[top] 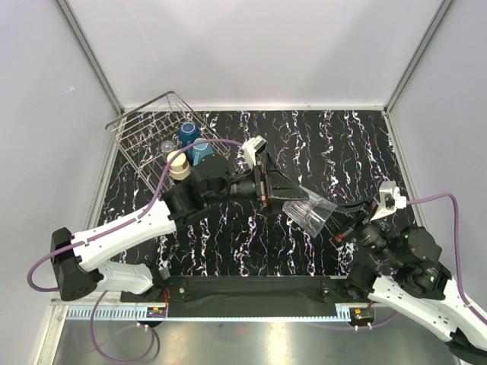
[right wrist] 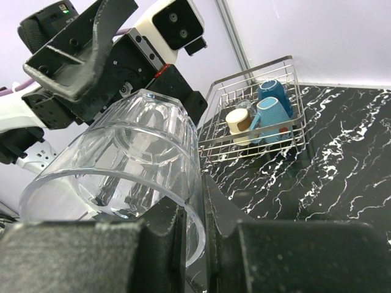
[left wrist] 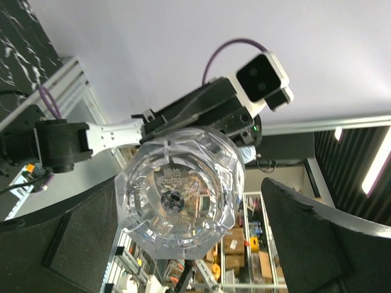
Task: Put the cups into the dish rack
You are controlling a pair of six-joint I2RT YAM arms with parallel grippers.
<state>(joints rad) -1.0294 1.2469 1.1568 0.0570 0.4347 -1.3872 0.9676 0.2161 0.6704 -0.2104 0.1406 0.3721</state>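
Tabletop (top: 327, 144), black with white veining, carries the silver wire dish rack (top: 141, 129) at its far left corner. The left arm (top: 129, 228) reaches out over the middle and the right arm (top: 411, 296) comes up from the near right, so the two meet in mid-air. Between them hangs the clear faceted glass tumbler (top: 310, 213), on its side above the table and well apart from the rack. The right gripper (top: 338, 217) is clamped on its rim, one finger inside and one outside. The left gripper (top: 289, 190) has its jaws apart and faces the tumbler's base; whether its fingers touch the glass I cannot tell. Bunched in the rack corner nearest the table's middle are the dark blue cup (top: 189, 134), the light blue cup (top: 202, 152) and the beige cup (top: 179, 163).

The risk, as I judge it, is that only a rim pinch holds the smooth glass. If the right jaws let go before the left have closed squarely, the tumbler would drop. A grip on the tapering facets could also squeeze it out. That corner of the rack is crowded, so a careless placement could knock the cups.

The left fingertips are visible in the left wrist view. The right arm is cut off at the top view's edge. A small clear shape (top: 167, 144) beside the beige cup is too faint to name.
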